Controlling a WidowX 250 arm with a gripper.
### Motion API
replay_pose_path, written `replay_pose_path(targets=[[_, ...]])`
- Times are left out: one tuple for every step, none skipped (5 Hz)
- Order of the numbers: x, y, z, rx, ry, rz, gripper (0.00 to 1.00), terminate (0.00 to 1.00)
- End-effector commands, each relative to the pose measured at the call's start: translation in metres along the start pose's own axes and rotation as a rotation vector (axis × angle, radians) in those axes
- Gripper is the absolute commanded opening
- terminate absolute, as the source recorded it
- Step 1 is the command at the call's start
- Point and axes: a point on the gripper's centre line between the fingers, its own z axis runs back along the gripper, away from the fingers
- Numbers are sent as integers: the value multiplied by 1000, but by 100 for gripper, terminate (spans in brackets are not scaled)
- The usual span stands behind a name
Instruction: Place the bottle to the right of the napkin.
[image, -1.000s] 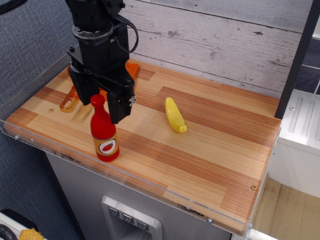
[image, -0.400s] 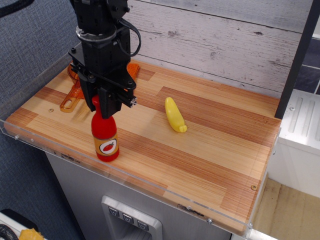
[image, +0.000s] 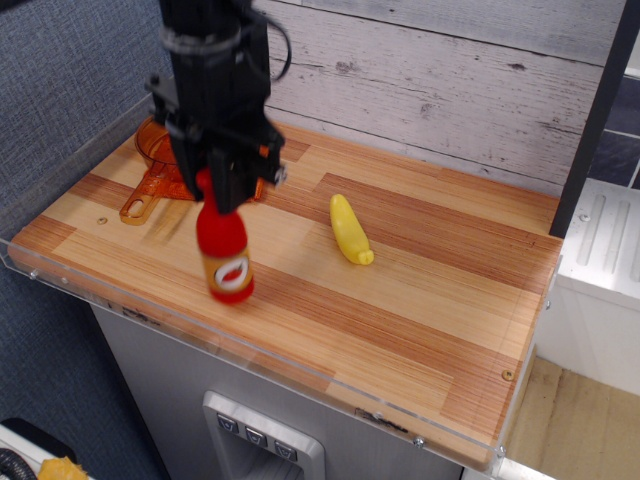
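Observation:
The red toy bottle (image: 226, 256) with its orange-yellow label hangs from my gripper (image: 216, 192), which is shut on its red cap. The bottle is blurred and slightly tilted, and it looks lifted a little off the wooden board near the front left. The orange napkin (image: 257, 187) lies behind the gripper at the back left. It is mostly hidden by the arm, with only a strip showing.
A transparent orange glass pan (image: 157, 150) with a handle (image: 139, 206) sits at the back left, beside the napkin. A yellow banana-shaped toy (image: 350, 229) lies mid-board. The wooden board (image: 420, 300) has a clear plastic rim. A plank wall stands behind.
My gripper came down over the bottle's cap and shut on it. It has since lifted the bottle and carried it a little to the right.

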Motion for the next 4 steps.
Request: replay_pose_path(targets=[[44,9,26,20,-80,42,0,0],[77,10,30,21,-106,96,0,0],[99,15,35,7,-134,123,0,0],[122,19,31,2,-144,148,0,0]])
